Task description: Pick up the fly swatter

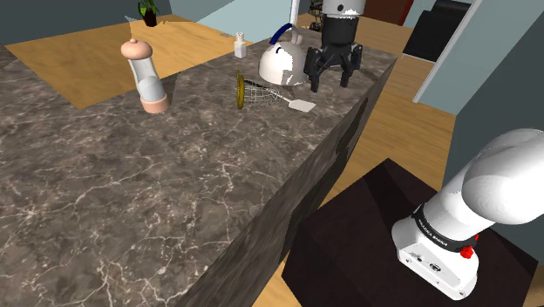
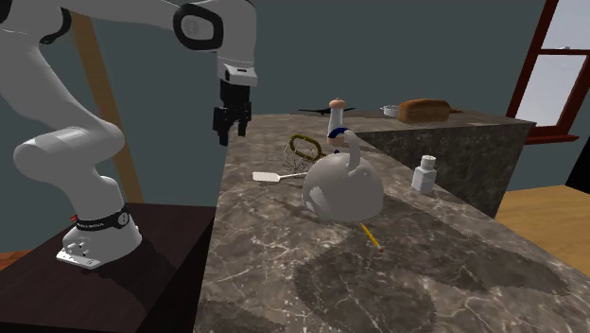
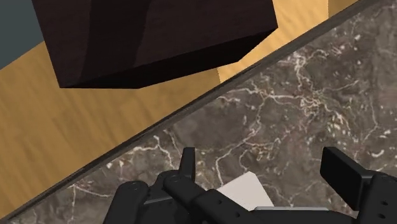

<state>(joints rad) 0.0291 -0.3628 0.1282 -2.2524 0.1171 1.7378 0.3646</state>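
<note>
Two fingers (image 3: 342,170) of the gripper (image 3: 262,159) are seen standing well apart in the wrist view, so the gripper is judged open and nothing is held. The fly swatter (image 1: 302,106) is found lying flat on the marble tabletop (image 1: 131,201), near the edge that faces the stand (image 1: 375,227) and just beside the white kettle (image 1: 281,63). Its flat white head is turned toward that edge, and a thin dark handle is led back toward a wire-mesh piece (image 1: 255,89) with an olive rim; whether that piece belongs to the swatter cannot be told. The swatter is judged light and thin, with a head likely to flex and a slim, stiffer handle. Little force should be needed, but since it lies flush on a hard surface, the fingers would have to be brought right down to the marble. A hold across the handle just behind the head is suggested. In the second exterior view the gripper (image 2: 230,137) is shown hanging clear above the tabletop's edge, with the swatter (image 2: 267,176) lower and apart from it, a gap less plain in the shoulder view. Only a white corner of the head (image 3: 245,191) is given by the wrist view, between the fingers and untouched.
</note>
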